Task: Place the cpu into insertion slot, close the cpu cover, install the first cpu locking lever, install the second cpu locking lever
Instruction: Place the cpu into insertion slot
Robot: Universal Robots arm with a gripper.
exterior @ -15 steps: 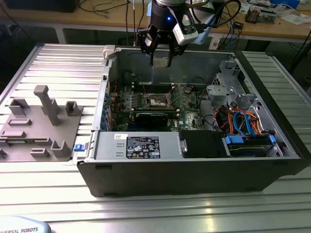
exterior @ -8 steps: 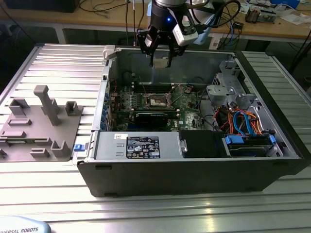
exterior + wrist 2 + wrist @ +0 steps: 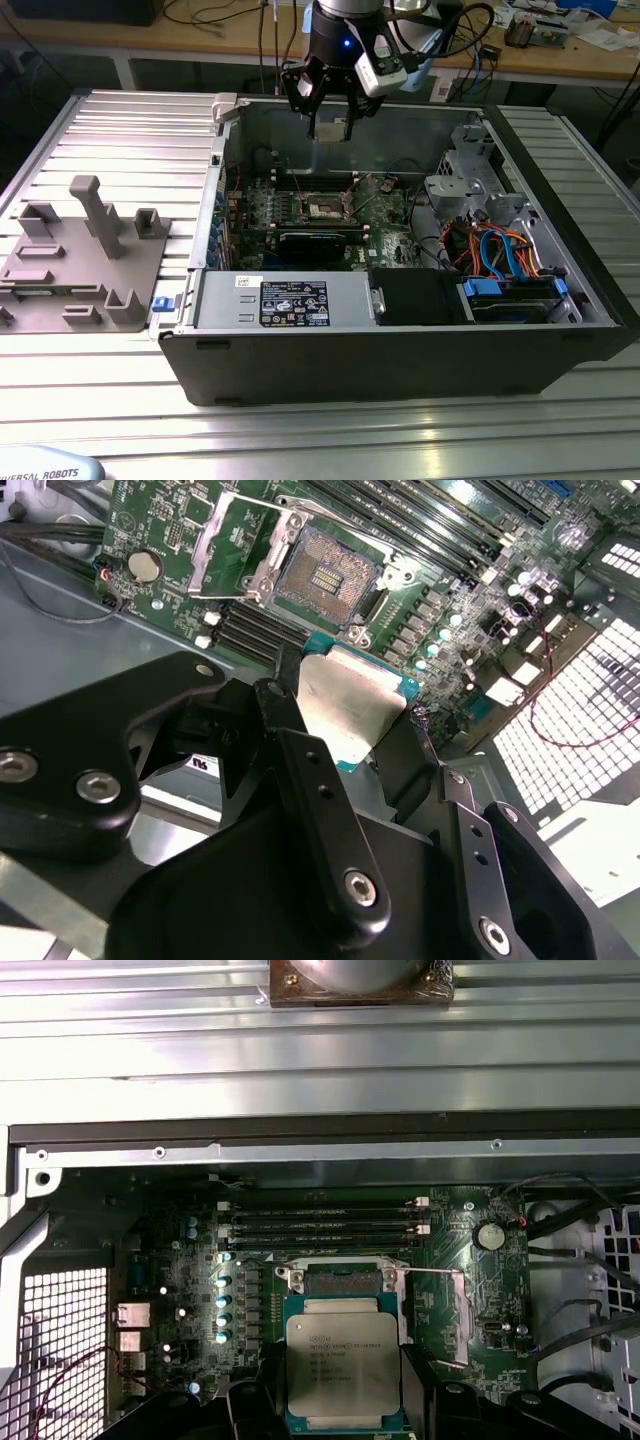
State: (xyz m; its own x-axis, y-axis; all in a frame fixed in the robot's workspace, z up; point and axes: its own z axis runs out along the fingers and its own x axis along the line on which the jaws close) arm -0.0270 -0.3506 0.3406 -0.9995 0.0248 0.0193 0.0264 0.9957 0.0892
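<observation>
My gripper (image 3: 330,126) hangs above the open computer case, shut on the cpu (image 3: 348,702). The cpu is a flat square chip with a silvery top and green edge, pinched by its two sides between the black fingers (image 3: 300,755). In the first wrist view the cpu (image 3: 343,1358) hides part of the insertion slot (image 3: 345,1281) behind it. In the second wrist view the insertion slot (image 3: 325,575) lies bare, a dark square socket on the green motherboard (image 3: 385,215). The cpu cover (image 3: 232,535) stands swung open beside the socket. In the exterior view the insertion slot (image 3: 325,207) is well below the gripper.
The case (image 3: 400,360) sits on a slatted aluminium table (image 3: 120,130). A labelled power supply (image 3: 285,300) fills its near side; a drive bay with blue and orange cables (image 3: 505,255) is at the exterior view's right. A black card (image 3: 320,240) and memory slots (image 3: 325,1222) flank the socket. A grey fixture (image 3: 85,260) lies outside.
</observation>
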